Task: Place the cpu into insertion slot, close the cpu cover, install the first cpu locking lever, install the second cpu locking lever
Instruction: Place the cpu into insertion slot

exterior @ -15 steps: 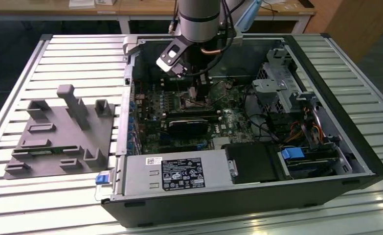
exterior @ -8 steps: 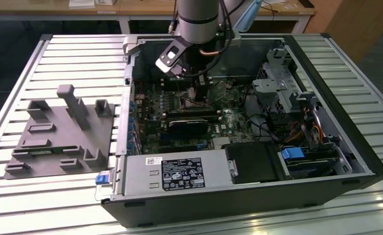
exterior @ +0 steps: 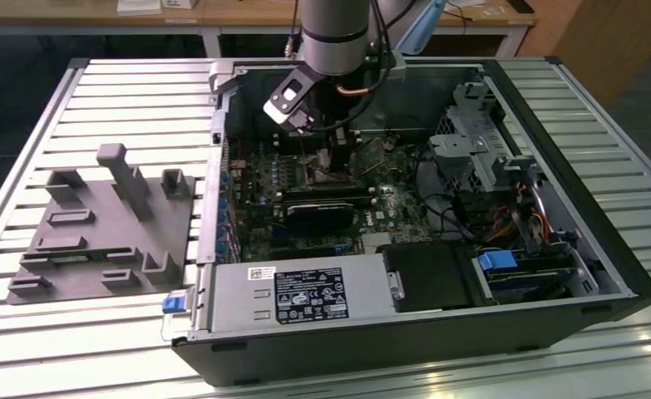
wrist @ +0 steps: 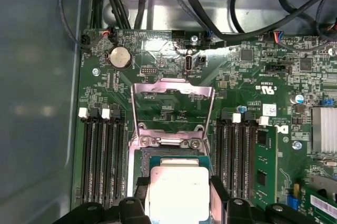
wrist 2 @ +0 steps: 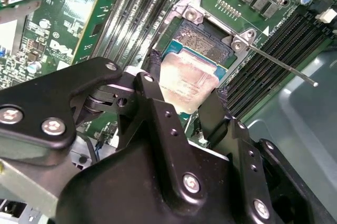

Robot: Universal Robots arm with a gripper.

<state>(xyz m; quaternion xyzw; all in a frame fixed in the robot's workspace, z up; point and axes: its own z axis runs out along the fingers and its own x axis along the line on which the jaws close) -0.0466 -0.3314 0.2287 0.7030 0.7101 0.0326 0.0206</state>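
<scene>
Exterior view: the arm (exterior: 334, 33) reaches down into the open computer case (exterior: 591, 274), which lies on the slatted table (exterior: 136, 91). The pincer (exterior: 327, 162) is low over the motherboard (exterior: 292, 199), near the far end of the case. A grey fixture (exterior: 103, 224) sits on the table at the exterior view's left, just beside the case.

Second wrist view: here's the grip. The two black fingers (wrist 2: 152, 76) press on opposite edges of the cpu (wrist 2: 184, 89), so the pincer is closed on the chip, only as wide as the chip itself. The silver-topped cpu hangs at the insertion slot (wrist 2: 202, 42), covering the near part of it while the dark far part lies bare. Whether the chip touches the socket cannot be told. A thin locking lever (wrist 2: 279, 64) juts out sideways from the socket's corner, unlatched, across the memory slots (wrist 2: 274, 50).

First wrist view: the cpu (wrist: 176, 197) is pinched between the fingers (wrist: 218, 190), and the insertion slot (wrist: 158, 156) peeks out just beyond it. The cpu cover (wrist: 174, 89) is swung open, its window framing bare board. Memory slots flank the socket on both sides, and a coin battery (wrist: 120, 57) sits farther off.
</scene>
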